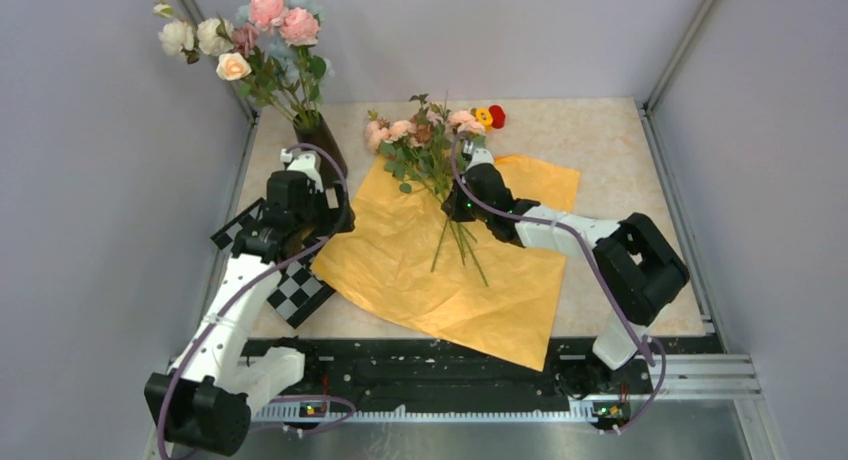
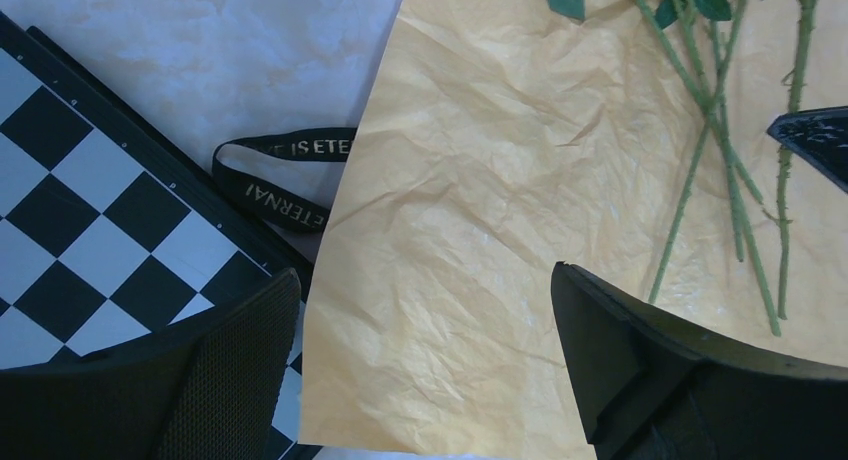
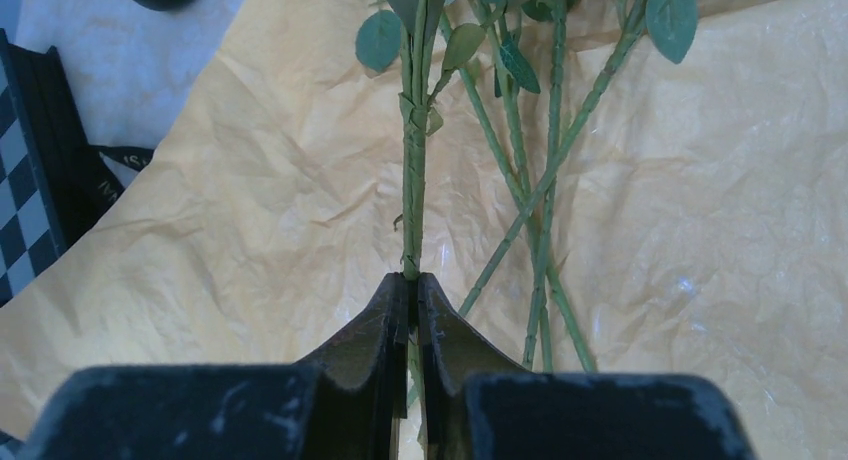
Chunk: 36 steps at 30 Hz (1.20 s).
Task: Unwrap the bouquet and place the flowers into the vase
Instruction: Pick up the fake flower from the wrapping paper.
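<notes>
At the far left the glossy black vase (image 1: 312, 135) is standing on the counter (image 1: 600, 160), holding a tall white-and-pink flower bunch (image 1: 255, 35). Near it the left hand (image 2: 422, 280) is hovering with its fingers (image 2: 240, 330) spread wide, grasping nothing, above the place where a checkerboard (image 2: 90, 230) is meeting the orange paper (image 1: 450, 270). The black ribbon (image 2: 280, 175) is lying loose between those two. The paper is lying unfolded across the middle of the counter, and the flowers (image 1: 420, 140) are resting on it with their heads toward the far side. The right hand (image 3: 412, 280) is clenching tightly on one green stem (image 3: 412, 180) among them. Two small loose heads (image 1: 490, 116), yellow and red, are lying just right of the blooms.
</notes>
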Each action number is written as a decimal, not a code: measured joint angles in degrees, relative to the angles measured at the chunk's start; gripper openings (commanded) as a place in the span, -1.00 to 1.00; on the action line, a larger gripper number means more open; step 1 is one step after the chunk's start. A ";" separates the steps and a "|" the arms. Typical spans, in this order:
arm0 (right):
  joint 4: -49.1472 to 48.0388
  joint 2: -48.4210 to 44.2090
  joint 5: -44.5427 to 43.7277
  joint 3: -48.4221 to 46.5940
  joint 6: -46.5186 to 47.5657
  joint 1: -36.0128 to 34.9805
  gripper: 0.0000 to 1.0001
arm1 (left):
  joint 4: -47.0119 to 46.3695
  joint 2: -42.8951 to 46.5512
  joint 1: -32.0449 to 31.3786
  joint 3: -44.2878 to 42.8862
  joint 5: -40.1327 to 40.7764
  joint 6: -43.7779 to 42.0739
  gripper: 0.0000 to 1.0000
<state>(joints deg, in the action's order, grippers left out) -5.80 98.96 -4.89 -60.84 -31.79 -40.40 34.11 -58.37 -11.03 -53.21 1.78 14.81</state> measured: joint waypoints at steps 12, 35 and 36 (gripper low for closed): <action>-10.10 -16.06 8.37 10.32 2.84 0.00 -1.00 | -18.49 9.51 -0.07 7.43 -21.66 14.01 0.93; -22.01 -33.77 19.98 17.05 6.25 -10.12 -1.00 | -50.64 5.05 -19.19 8.20 -24.68 36.00 0.18; -22.01 -33.77 20.06 17.05 6.27 -10.21 -1.00 | -51.01 5.46 -19.17 8.22 -24.35 36.26 0.11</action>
<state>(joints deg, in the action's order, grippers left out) -27.81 65.19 15.18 -43.79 -25.52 -50.61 -16.91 -52.90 -30.20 -44.99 -22.57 51.07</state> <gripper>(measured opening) 0.054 0.643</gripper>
